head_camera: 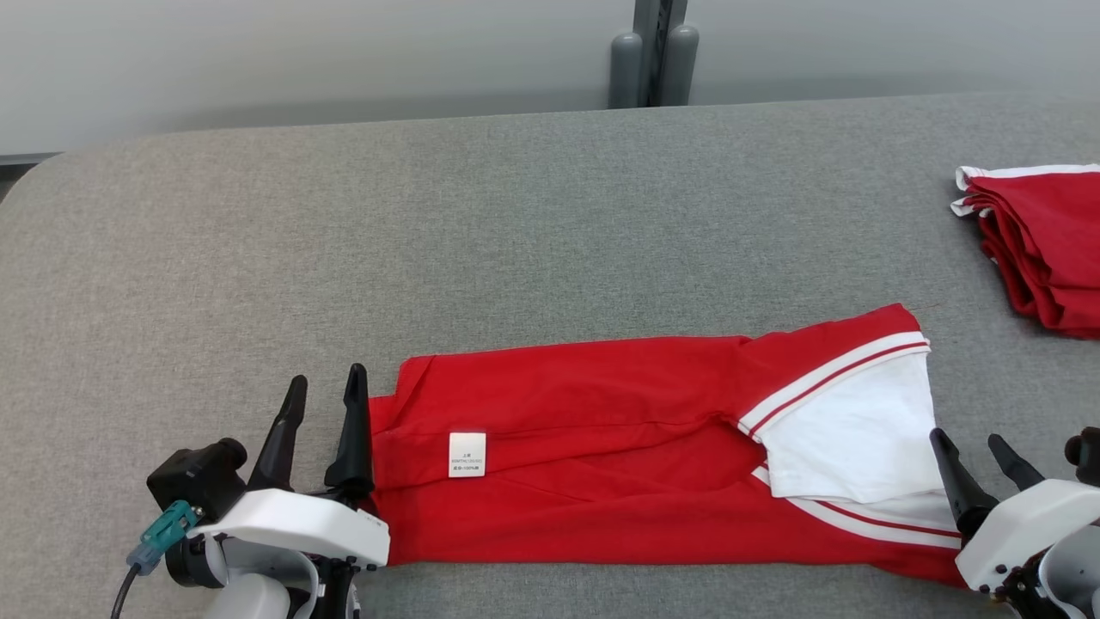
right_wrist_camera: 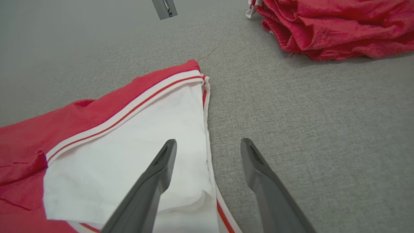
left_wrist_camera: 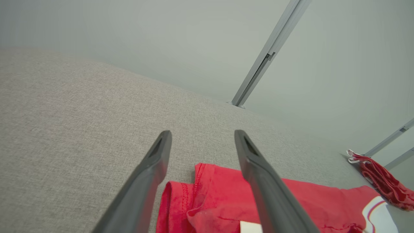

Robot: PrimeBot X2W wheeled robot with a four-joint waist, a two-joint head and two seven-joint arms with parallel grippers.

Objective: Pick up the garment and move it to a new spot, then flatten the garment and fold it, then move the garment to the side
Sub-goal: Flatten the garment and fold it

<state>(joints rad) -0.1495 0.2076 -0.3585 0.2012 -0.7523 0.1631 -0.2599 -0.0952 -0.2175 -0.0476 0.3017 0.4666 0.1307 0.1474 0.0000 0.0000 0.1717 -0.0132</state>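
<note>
Grey fabric table (head_camera: 516,215) carries the red garment (head_camera: 601,404) along its near edge, a long folded band between the grippers, well apart from a red stack (head_camera: 1044,249) at far right. Left gripper (head_camera: 327,375) at the hem end and right gripper (head_camera: 966,436) at the white-trimmed end both stand spread, holding nothing. Judged mid-fold: the next move calls for pinching one end and carrying it over the other.

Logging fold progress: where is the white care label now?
In the head view, the care label sits on the red garment near its left end, just right of the left gripper.
</note>
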